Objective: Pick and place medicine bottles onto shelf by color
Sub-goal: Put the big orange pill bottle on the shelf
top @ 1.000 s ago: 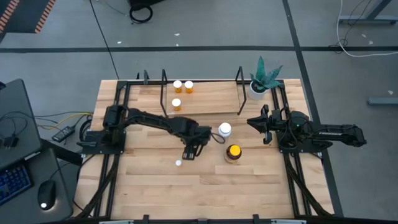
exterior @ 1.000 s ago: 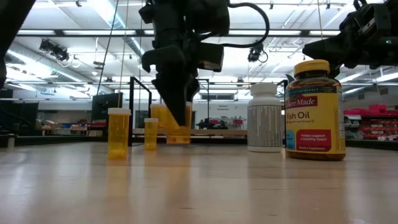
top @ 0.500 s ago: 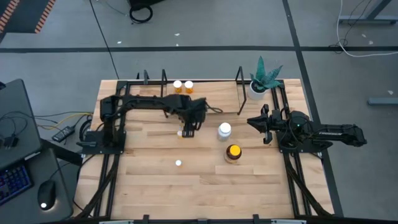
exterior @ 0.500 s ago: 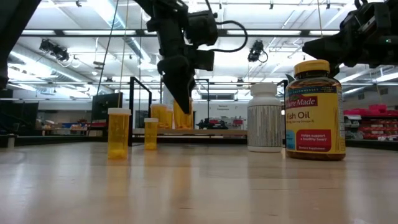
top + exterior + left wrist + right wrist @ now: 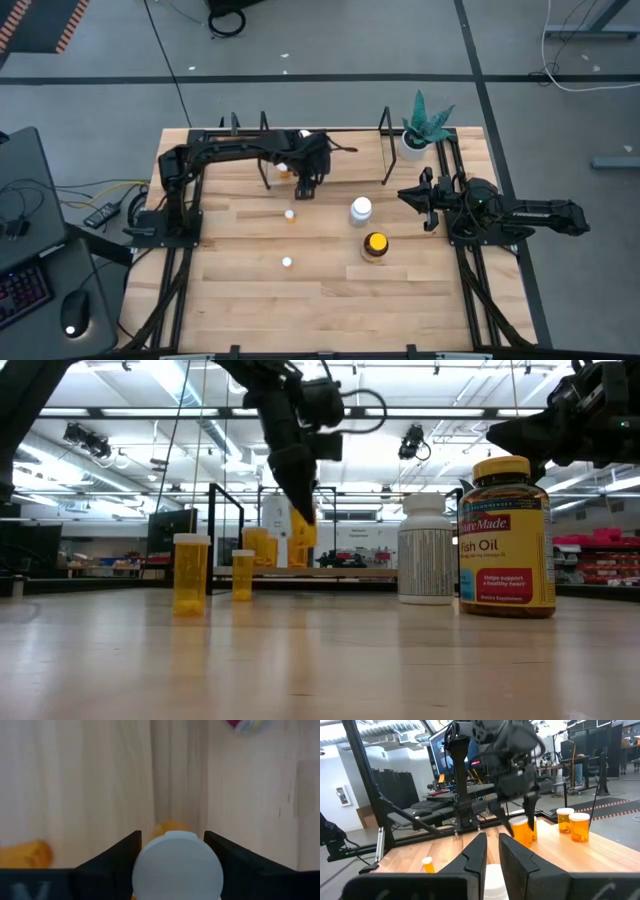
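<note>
I see an orange pill bottle upright, white cap up, clamped in my left gripper over the shelf. Two bottles stand behind it. A white bottle is nearby. My right gripper waits, fingers slightly apart.

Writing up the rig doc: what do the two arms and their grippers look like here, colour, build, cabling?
Both arms are black, slim jointed links on black bases. The left gripper ends in two flat, angular black fingers; a thin dark cable loops off its wrist. The right gripper has the same flat black fingers, and its arm carries small pale lettering along the forearm, too small to read.
</note>
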### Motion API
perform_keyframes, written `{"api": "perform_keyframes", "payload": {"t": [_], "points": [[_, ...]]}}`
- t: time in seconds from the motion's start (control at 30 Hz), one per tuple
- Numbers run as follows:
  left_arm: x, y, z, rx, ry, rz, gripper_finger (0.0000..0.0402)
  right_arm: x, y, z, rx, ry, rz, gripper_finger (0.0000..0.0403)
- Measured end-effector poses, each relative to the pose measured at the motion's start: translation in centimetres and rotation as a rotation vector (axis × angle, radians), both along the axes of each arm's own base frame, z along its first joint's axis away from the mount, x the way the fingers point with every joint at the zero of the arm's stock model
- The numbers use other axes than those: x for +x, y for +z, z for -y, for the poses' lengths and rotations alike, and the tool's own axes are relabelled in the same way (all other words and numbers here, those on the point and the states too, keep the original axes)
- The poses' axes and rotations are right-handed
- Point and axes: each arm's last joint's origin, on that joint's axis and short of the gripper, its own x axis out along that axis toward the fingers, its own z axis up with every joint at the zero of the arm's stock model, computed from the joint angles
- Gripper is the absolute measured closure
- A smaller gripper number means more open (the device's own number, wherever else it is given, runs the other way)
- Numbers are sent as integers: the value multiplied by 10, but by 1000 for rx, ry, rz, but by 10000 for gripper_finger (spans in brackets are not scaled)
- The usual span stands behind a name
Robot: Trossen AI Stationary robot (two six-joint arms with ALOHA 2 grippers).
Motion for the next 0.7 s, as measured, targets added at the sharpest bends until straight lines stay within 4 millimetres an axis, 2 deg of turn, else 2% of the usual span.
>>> {"api": "perform_keyframes", "payload": {"t": [0.2,0.47,0.7], "points": [[-1,14,-19,37,-3,40,197,0,0,0,0,0,2,346],[-11,-3,-55,-2,73,4,179,0,0,0,0,0,2,346],[-15,-4,-62,-46,93,16,197,0,0,0,0,0,2,346]]}}
